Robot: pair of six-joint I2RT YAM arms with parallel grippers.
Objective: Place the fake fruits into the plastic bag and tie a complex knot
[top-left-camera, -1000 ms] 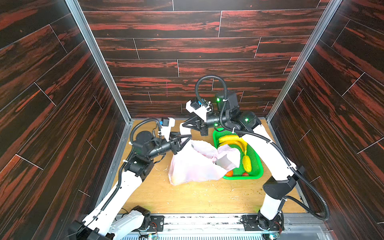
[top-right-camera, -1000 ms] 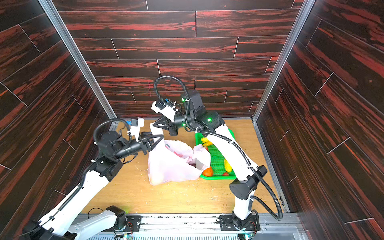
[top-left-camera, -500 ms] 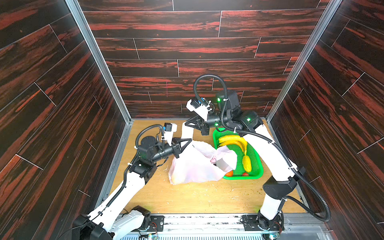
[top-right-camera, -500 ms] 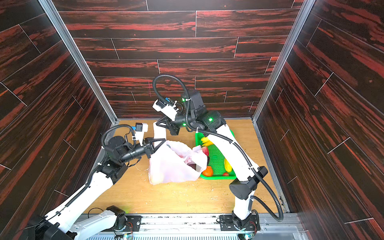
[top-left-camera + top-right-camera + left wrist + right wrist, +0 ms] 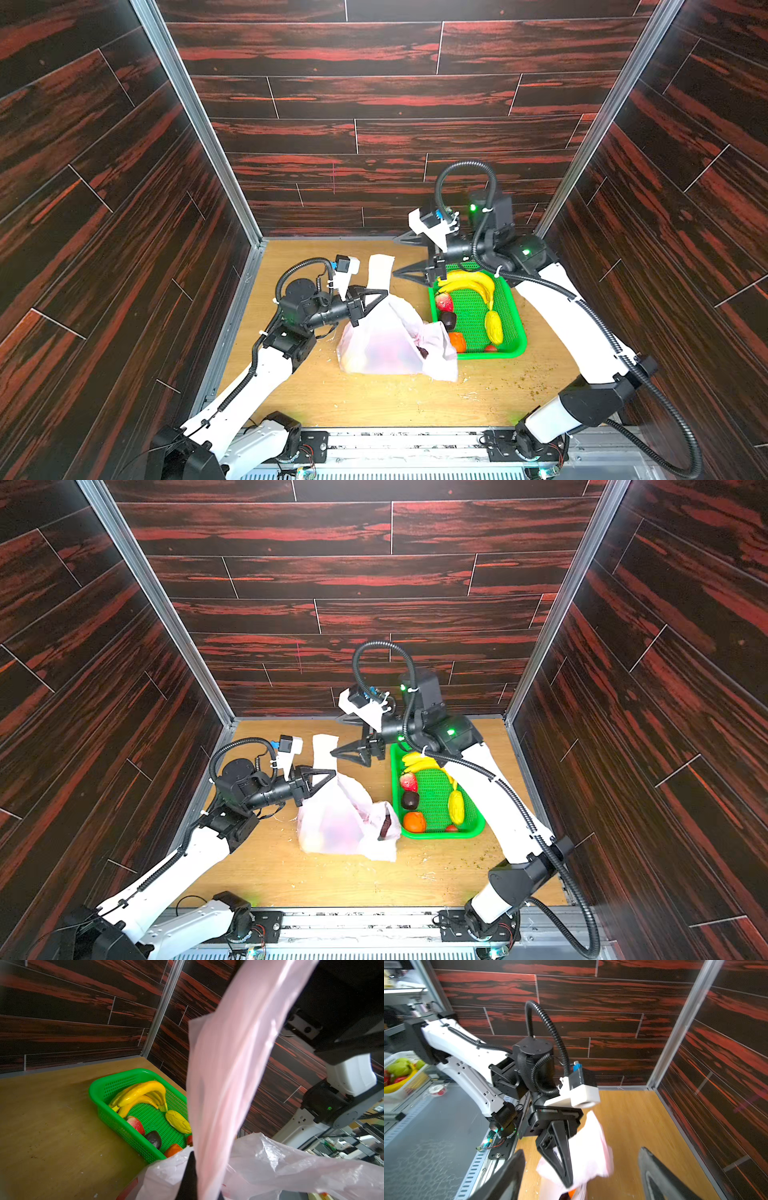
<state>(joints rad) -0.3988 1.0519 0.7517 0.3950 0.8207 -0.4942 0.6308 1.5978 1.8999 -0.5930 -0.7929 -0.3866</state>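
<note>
Your right gripper point(image 5: 398, 257) has spread its jaws, while your left gripper point(image 5: 376, 300) has clamped onto a handle strip point(image 5: 380, 270) of the thin translucent whitish-pink plastic bag point(image 5: 382, 340), which sits slumped beside the green mesh basket point(image 5: 515, 332). Held by one strip, its mouth may sag shut, and fruit would bounce off. In the basket: one yellow banana bunch point(image 5: 469, 282), one yellow lemon point(image 5: 493, 326), one orange point(image 5: 457, 341), one dark purple ball point(image 5: 449, 319), two red strawberries point(image 5: 444, 302).

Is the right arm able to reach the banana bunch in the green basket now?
Probably yes. The right end effector is open and empty, well above the banana bunch, which lies uncovered in the green basket. It points away from the bunch, so it must turn first.
</note>
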